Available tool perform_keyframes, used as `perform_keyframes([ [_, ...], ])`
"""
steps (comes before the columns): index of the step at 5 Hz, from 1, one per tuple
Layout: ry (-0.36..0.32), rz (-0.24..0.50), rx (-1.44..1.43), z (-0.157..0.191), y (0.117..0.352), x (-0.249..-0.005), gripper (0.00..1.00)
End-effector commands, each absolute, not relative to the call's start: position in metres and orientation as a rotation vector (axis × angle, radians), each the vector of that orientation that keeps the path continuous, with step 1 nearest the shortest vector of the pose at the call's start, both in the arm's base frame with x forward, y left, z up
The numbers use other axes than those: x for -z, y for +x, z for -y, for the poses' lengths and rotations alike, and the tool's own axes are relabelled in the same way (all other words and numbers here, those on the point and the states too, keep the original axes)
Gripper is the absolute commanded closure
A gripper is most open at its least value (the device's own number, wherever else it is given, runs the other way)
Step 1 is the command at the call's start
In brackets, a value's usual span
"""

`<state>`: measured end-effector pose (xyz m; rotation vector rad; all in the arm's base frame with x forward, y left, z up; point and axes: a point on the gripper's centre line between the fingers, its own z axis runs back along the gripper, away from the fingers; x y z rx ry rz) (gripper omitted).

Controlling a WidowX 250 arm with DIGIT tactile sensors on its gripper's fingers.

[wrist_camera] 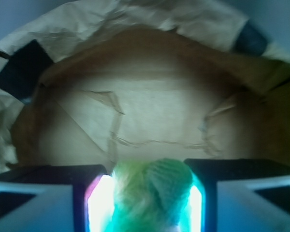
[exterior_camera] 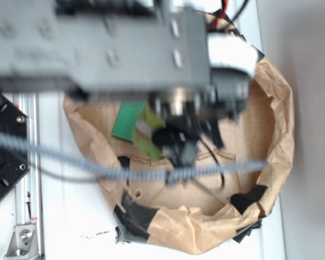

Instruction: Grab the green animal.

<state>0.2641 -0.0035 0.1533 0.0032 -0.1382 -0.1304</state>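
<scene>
The green animal (wrist_camera: 152, 193), a fuzzy lime-green plush with a darker ribbed green part on its right, fills the space between my two dark fingers at the bottom of the wrist view. My gripper (wrist_camera: 146, 174) is shut on it, above the brown paper floor. In the exterior view the green animal (exterior_camera: 147, 132) shows as a lime patch at the left of my gripper (exterior_camera: 170, 142), whose black fingers are blurred and partly hidden by the arm.
A crumpled brown paper bag (exterior_camera: 276, 108) with black tape patches (exterior_camera: 138, 214) walls the work area. A flat dark green block (exterior_camera: 127, 122) lies inside, left of the gripper. A grey cable (exterior_camera: 124, 173) crosses in front. A metal rail (exterior_camera: 27, 162) runs on the left.
</scene>
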Motion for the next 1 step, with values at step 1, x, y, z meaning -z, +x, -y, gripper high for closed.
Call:
perform_keyframes([
  [1, 0.051, 0.165, 0.146, -0.0098, 0.2563, -0.1742, 1.0],
])
